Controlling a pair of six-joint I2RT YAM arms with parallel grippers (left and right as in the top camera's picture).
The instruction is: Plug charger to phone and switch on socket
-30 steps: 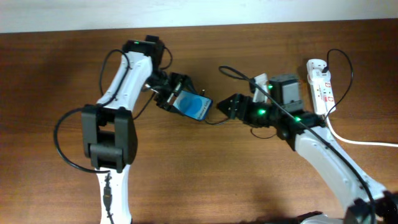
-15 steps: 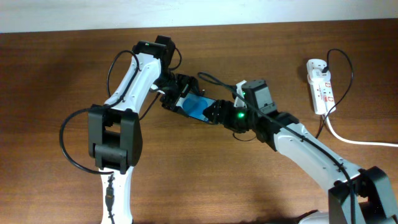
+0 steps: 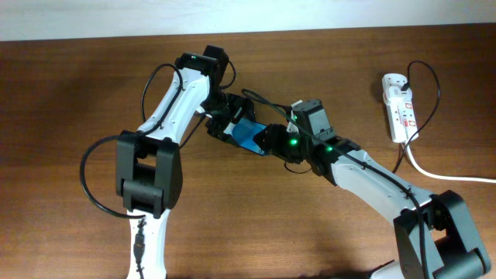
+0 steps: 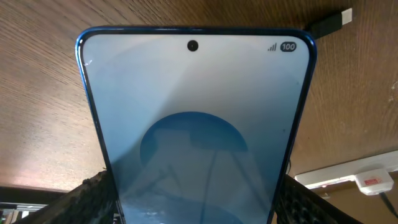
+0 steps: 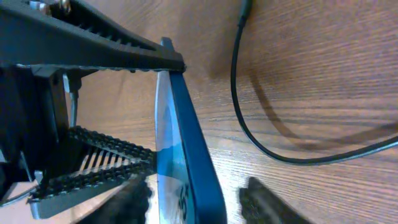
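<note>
We saw a table (image 3: 62, 116) of brown wood, its grain plain under a smooth, faintly shiny finish. The phone (image 4: 196, 124) had a glossy glass screen that mirrored things, and a smooth blue edge. The charger (image 5: 298, 161) cable looked matt black and rubbery. The socket (image 3: 400, 108) was smooth white plastic. The fingers (image 5: 93, 43) of the left gripper (image 3: 235, 126) were matt black plastic with ribbed pads.

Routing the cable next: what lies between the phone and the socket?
Overhead view: the right gripper and right arm crowd the phone; beyond them, bare table runs up to the socket.
</note>
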